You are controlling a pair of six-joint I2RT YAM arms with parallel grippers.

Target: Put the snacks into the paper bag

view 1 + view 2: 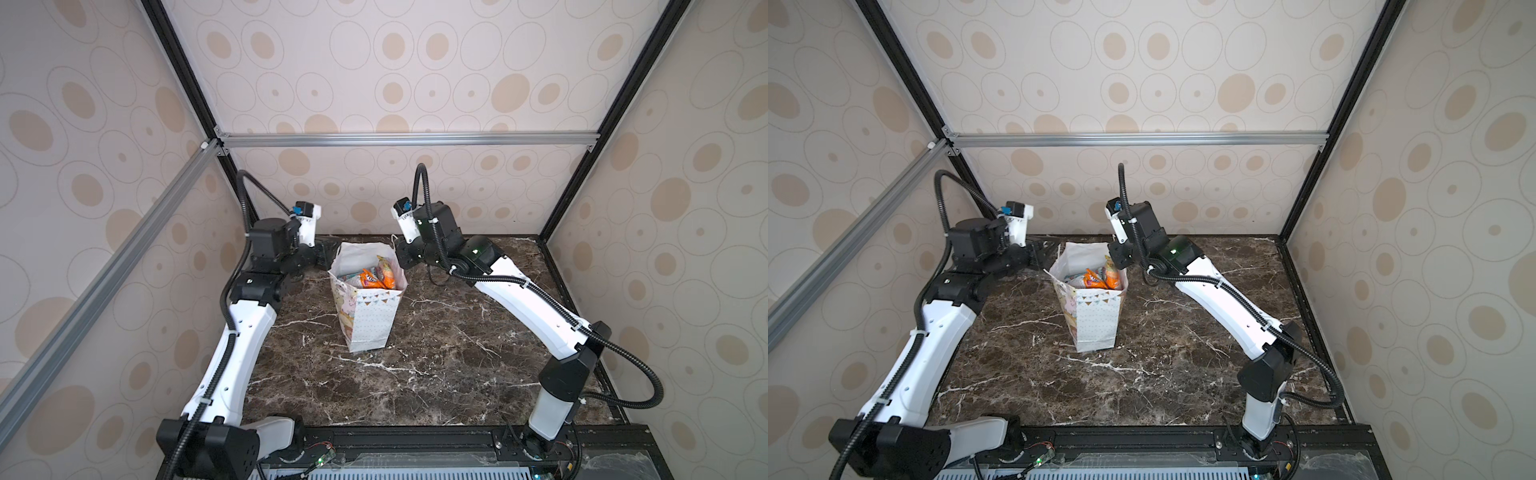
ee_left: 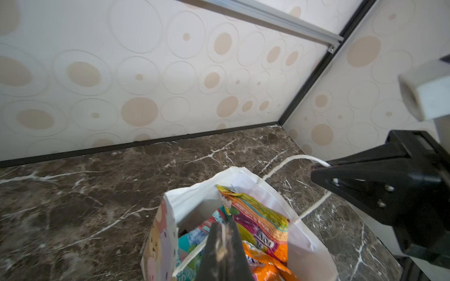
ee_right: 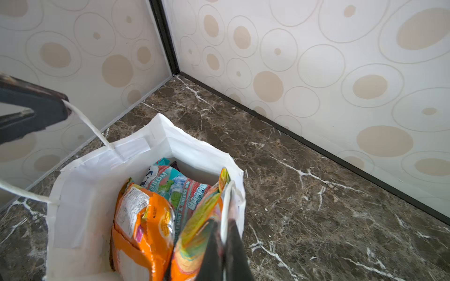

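The paper bag (image 1: 368, 320) (image 1: 1096, 322) stands upright and open at the back middle of the marble table, seen in both top views. Several snacks (image 1: 372, 276) (image 1: 1098, 278) fill it: orange, teal and yellow-green pouches (image 3: 146, 219) (image 2: 258, 219). My left gripper (image 2: 222, 225) (image 1: 330, 254) is shut on one white cord handle at the bag's left rim. On the opposite side my right gripper (image 3: 225, 222) (image 1: 399, 249) is shut on the other cord handle (image 2: 287, 160). Each wrist view shows the opposite gripper pinching its cord (image 3: 90, 126).
Patterned enclosure walls (image 1: 395, 195) close in right behind the bag, with black frame posts at the back corners. The marble tabletop (image 1: 436, 365) stretches in front of the bag. Both forearms flank the bag from either side.
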